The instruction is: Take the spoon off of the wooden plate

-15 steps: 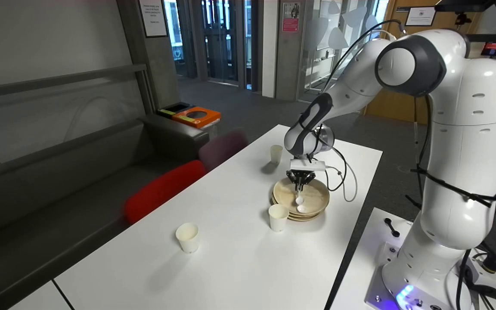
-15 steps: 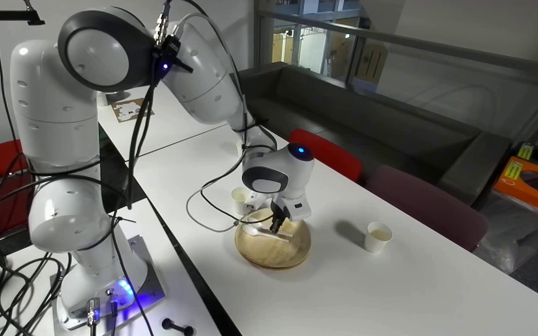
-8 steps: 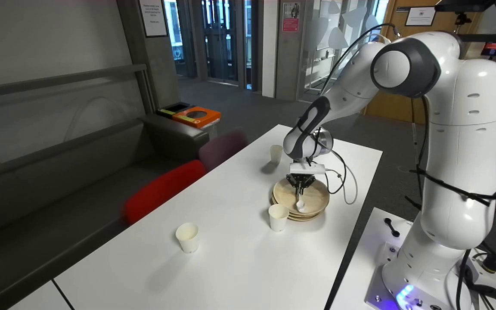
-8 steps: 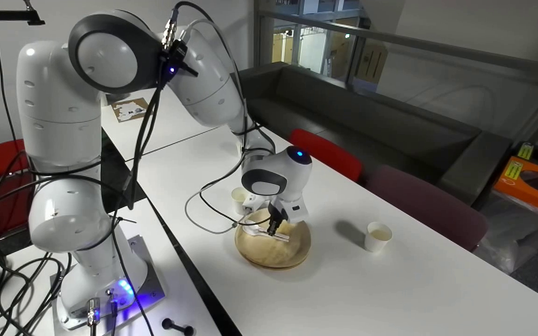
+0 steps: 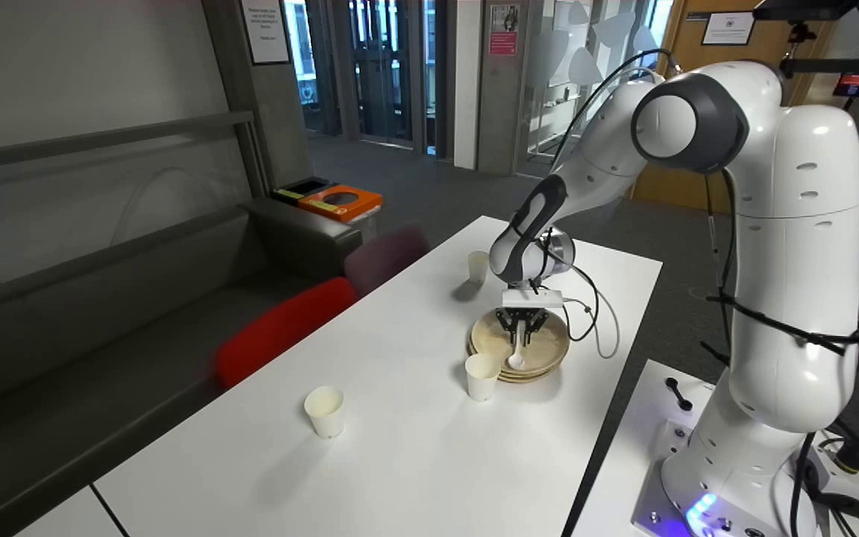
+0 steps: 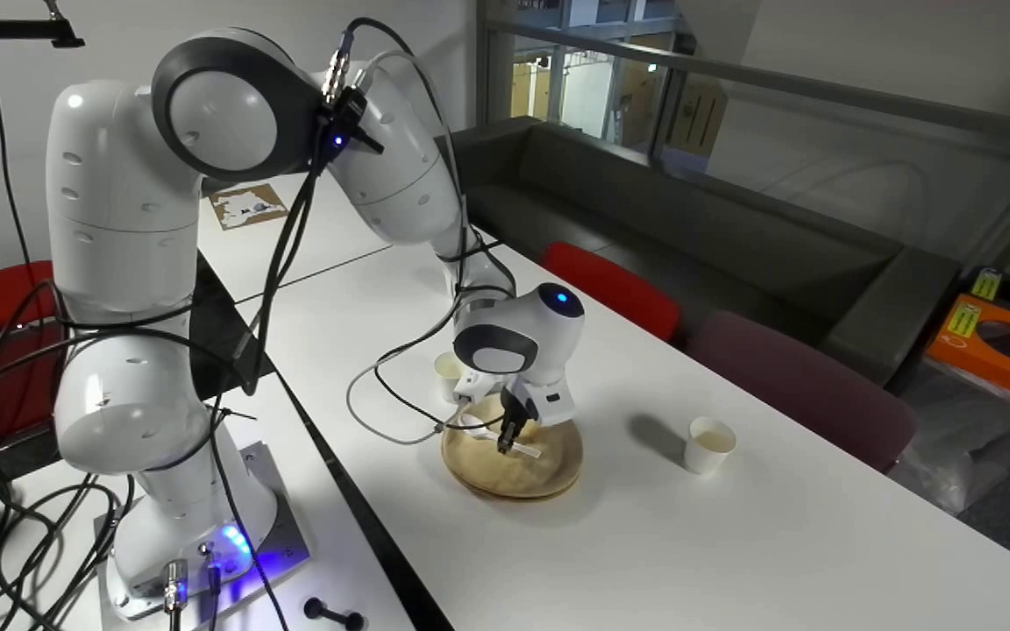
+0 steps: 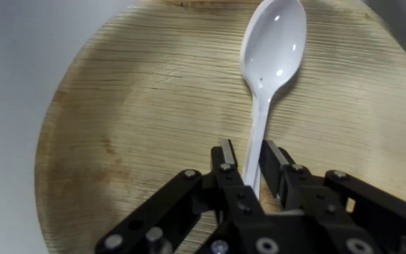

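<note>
Chiefly, spoon (image 7: 263, 86): white, with an oval bowl and a slim handle; laid on the wooden plate (image 7: 146, 116), the bowl turned toward the rim; its handle end (image 6: 526, 450) shown past the fingers in an exterior view.
Gripper (image 7: 248, 151): set low over the wooden plate and aimed down at it; fingers spread, with the handle framed between them; a gap shown on one side, the handle close by the finger on the other, where contact cannot be told.
Handle detail: a second white edge shown alongside near the fingers; its nature cannot be told.
Plate: round, shallow, light tan, streaked with grain and marked with brown blotches; stacked on lower plates (image 5: 526, 377).
Cups: pale, upright, three shown in an exterior view; a near cup (image 5: 482, 379) placed just beside the plates, a far cup (image 5: 478, 267) and an outlying cup (image 5: 325, 410) placed apart from them.
Surface (image 5: 400, 470): white, by which the cups and plates are carried.
Arm (image 5: 795, 298): white with dark gray bands, extended over the surface.
Seating: red chair (image 5: 284, 328) and plum chair (image 5: 387, 257) placed along one edge; dark sofa (image 5: 101, 321) placed behind.
</note>
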You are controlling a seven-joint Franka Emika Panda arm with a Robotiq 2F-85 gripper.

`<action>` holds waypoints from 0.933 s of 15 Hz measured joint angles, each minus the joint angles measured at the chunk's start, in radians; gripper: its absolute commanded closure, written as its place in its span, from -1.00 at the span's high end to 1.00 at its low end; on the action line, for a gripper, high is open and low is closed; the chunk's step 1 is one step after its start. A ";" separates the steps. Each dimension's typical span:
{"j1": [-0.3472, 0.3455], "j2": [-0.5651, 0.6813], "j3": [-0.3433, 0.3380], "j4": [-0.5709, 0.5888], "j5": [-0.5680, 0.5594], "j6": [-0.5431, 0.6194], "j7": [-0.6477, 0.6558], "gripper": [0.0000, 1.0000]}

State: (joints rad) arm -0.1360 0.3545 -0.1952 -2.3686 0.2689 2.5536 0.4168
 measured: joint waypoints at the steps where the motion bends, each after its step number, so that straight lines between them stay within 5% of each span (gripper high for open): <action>1: 0.002 0.000 0.000 0.000 0.000 0.000 0.000 0.28; 5: 0.007 0.001 0.000 0.000 -0.003 0.000 0.000 0.47; 14: 0.042 0.006 0.000 -0.003 -0.048 0.000 0.005 0.37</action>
State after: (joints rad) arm -0.0945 0.3604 -0.1954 -2.3715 0.2208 2.5536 0.4216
